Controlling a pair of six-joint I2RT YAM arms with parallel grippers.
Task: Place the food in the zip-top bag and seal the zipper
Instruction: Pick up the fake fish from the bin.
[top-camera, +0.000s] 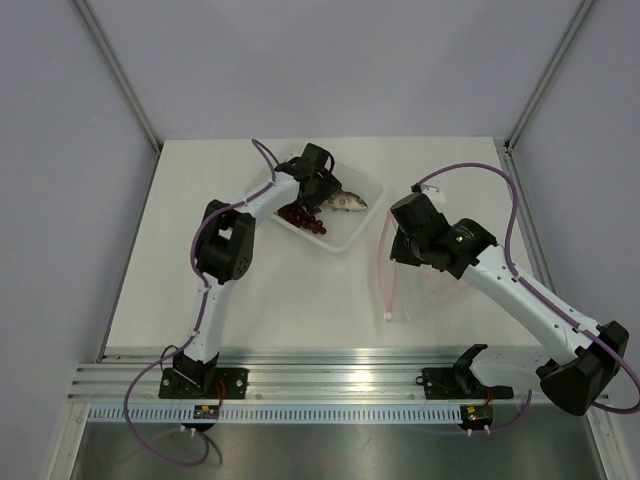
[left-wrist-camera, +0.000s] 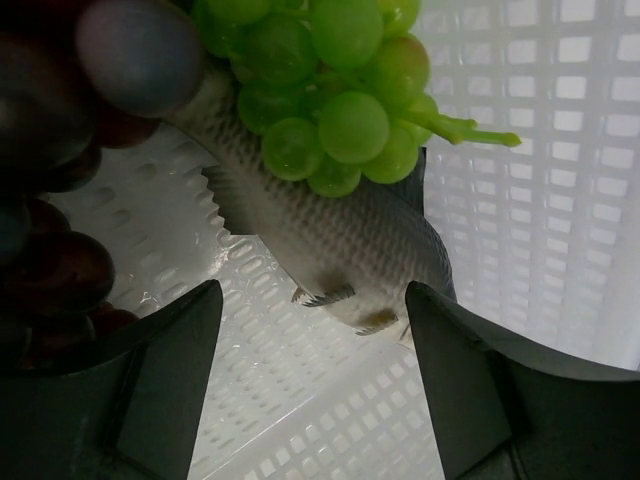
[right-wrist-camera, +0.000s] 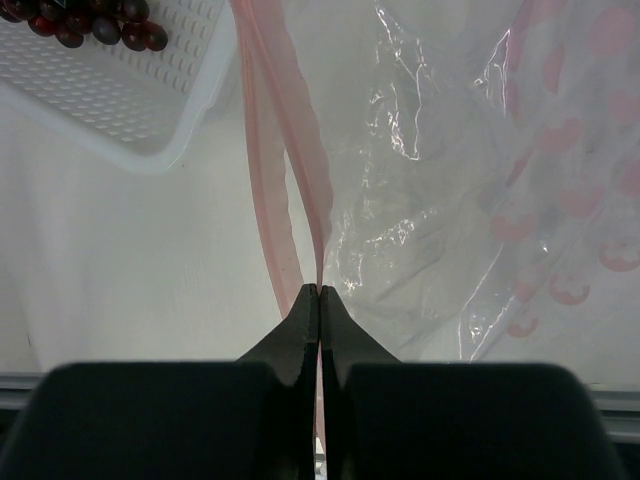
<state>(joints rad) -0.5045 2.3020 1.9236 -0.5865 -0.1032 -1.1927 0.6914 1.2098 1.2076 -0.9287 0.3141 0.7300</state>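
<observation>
Surface (top-camera: 300, 300): white, and on its far half sits the tray (top-camera: 352, 238), which we take as our landmark.
Tab (top-camera: 387, 317): small and whitish. It is the nearest thing to us and lies near-right of the tray.
Zipper (top-camera: 384, 285): a pink strip running from the tab away towards the tray's right side.
Right claw (right-wrist-camera: 319, 292): just right of the tray, pinched tight on the zipper. We see the strip split into two lips beyond the fingers (right-wrist-camera: 290, 345).
Bag (top-camera: 430, 295): clear and crinkly with pink markings. It lies on the surface right of the tray, partly under the right arm, and we see no food in it.
Tray: white, perforated and rectangular, set askew to the surface's edges.
Red grapes (top-camera: 302, 220): a dark bunch in the tray's near-left part.
Left claw (left-wrist-camera: 312, 295): over the tray, spread wide and holding nothing. The fish (left-wrist-camera: 340, 240) shows between its fingers, and we cannot tell whether they touch it.
Fish: grey and scaled, in the tray's far-right part, beside the red grapes.
Green grapes (left-wrist-camera: 330, 90): a bright bunch lying against the fish, which we see only in the left wrist view.
</observation>
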